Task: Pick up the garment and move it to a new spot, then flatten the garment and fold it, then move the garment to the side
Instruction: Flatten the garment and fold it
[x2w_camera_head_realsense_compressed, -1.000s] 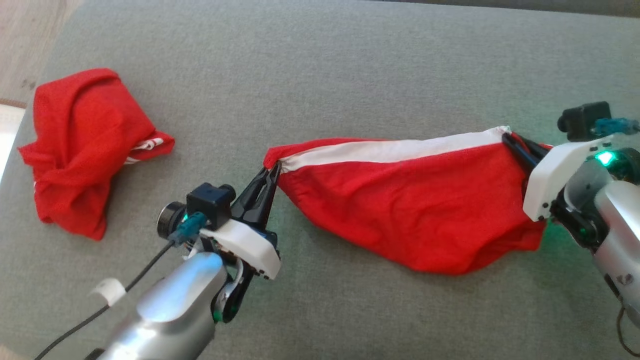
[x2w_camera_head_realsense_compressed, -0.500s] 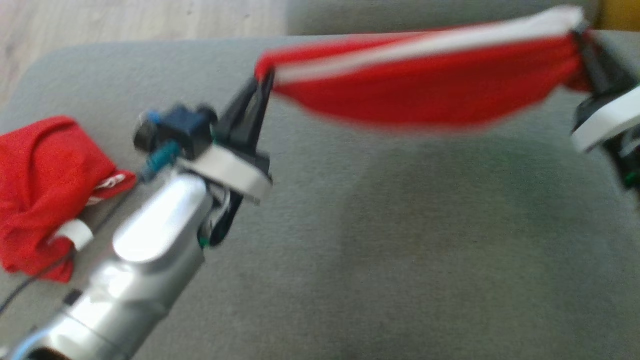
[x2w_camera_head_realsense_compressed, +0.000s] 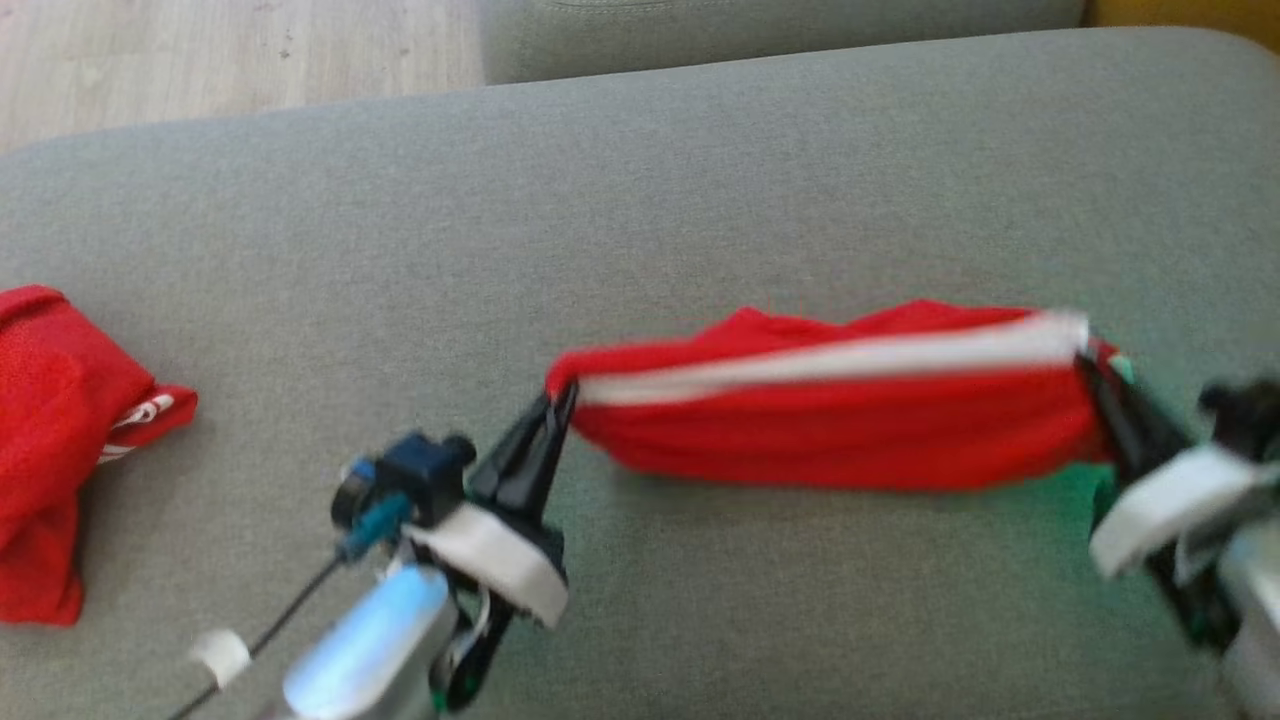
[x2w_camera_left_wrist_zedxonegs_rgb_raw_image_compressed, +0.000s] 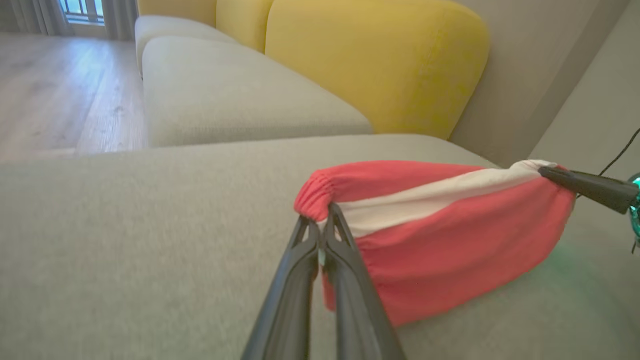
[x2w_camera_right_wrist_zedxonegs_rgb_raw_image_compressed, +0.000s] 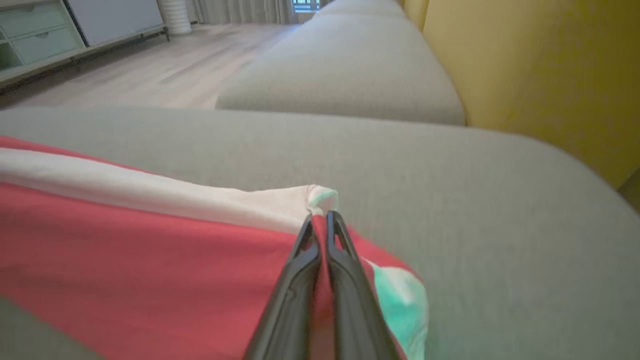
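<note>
I have the red fabric garment (x2w_camera_head_realsense_compressed: 840, 430), white-banded along its top edge, stretched between both arms over the broad grey fabric sofa cushion (x2w_camera_head_realsense_compressed: 640, 200), above the cushion's right half. My left gripper (x2w_camera_head_realsense_compressed: 555, 405) is clenched on the gathered red corner nearest the cushion's middle, its two dark fingers pressed together with cloth pinched at the tips. My right gripper (x2w_camera_head_realsense_compressed: 1088, 362) is clamped the same way on the opposite corner, where the white band ends, near the cushion's right edge. The band runs taut from one grip to the other and the red body sags beneath it. In the left wrist view its lowest fold looks to rest on the cushion, though I cannot be sure of contact. A crumpled red cloth with white markings (x2w_camera_head_realsense_compressed: 50, 440) lies at the cushion's left end, well apart from the held garment. Beyond the cushion's far edge I see pale wooden floor (x2w_camera_head_realsense_compressed: 200, 50) and a rounded yellow backrest (x2w_camera_left_wrist_zedxonegs_rgb_raw_image_compressed: 375, 60)
</note>
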